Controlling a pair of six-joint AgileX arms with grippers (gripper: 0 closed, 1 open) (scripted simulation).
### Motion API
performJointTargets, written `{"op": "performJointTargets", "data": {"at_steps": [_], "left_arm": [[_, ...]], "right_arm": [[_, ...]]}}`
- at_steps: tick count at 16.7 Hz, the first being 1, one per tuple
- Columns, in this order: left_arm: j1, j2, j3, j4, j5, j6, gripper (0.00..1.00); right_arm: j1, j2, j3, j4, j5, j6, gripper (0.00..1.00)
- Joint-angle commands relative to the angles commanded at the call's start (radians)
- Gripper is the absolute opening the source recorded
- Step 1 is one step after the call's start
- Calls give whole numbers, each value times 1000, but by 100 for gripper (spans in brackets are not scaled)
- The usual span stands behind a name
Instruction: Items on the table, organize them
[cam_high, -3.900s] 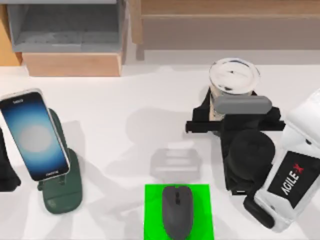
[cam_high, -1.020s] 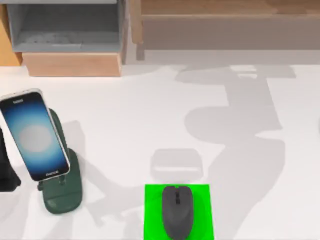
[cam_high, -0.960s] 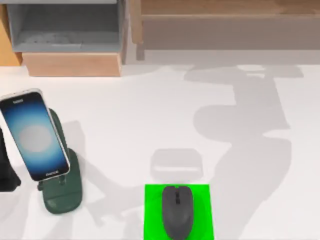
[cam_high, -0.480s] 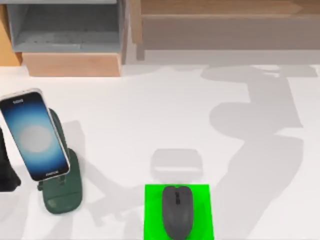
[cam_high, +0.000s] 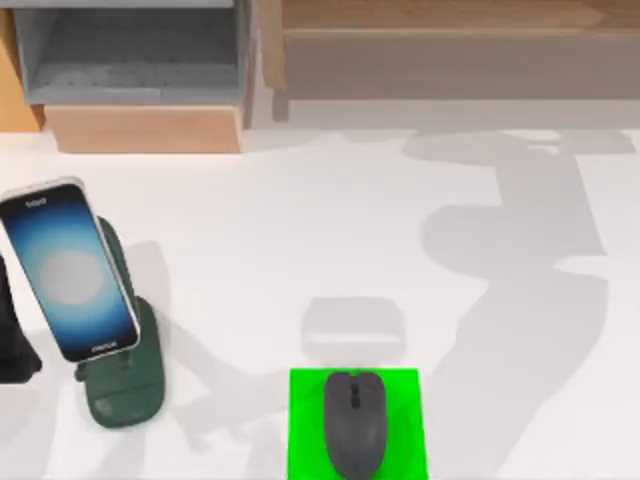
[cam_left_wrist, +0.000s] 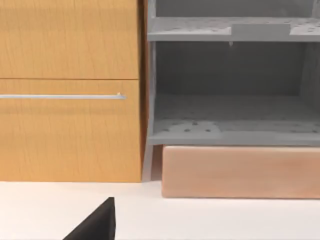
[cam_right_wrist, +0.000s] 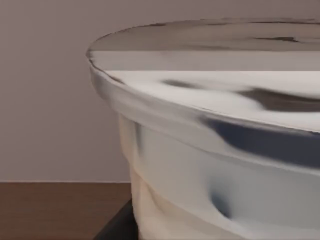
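1. The milk-tea cup (cam_right_wrist: 220, 150) sits very close in front of my right wrist camera, with a dark claw part (cam_right_wrist: 117, 225) low beside it. I cannot tell if my right claw grips it. If the hold is loose, the cup could slip and spill.
2. The phone (cam_high: 68, 270) leans on a green stand (cam_high: 122, 385) at the left of the white worktop (cam_high: 300, 240). My left arm (cam_high: 12, 340) waits just beside it; I cannot tell if that claw is open. A bump could knock the phone over.
3. The mouse (cam_high: 354, 422) lies on the green pad (cam_high: 305, 425). A cup set down too near could tip.
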Motion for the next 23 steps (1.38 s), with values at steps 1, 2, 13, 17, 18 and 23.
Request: {"op": "performJointTargets", "data": {"at_steps": [1,2,13,17,18,23], "left_arm": [[0,0,0,0,0,0,100],[0,0,0,0,0,0,100],[0,0,0,0,0,0,100],[0,0,0,0,0,0,100],[0,0,0,0,0,0,100],[0,0,0,0,0,0,100]], "right_arm": [[0,2,0,0,-1,1,0],[0,2,0,0,-1,1,0],[0,2,0,0,-1,1,68],[0,2,0,0,-1,1,98],[0,2,0,0,-1,1,100],[0,2,0,0,-1,1,100]]}}
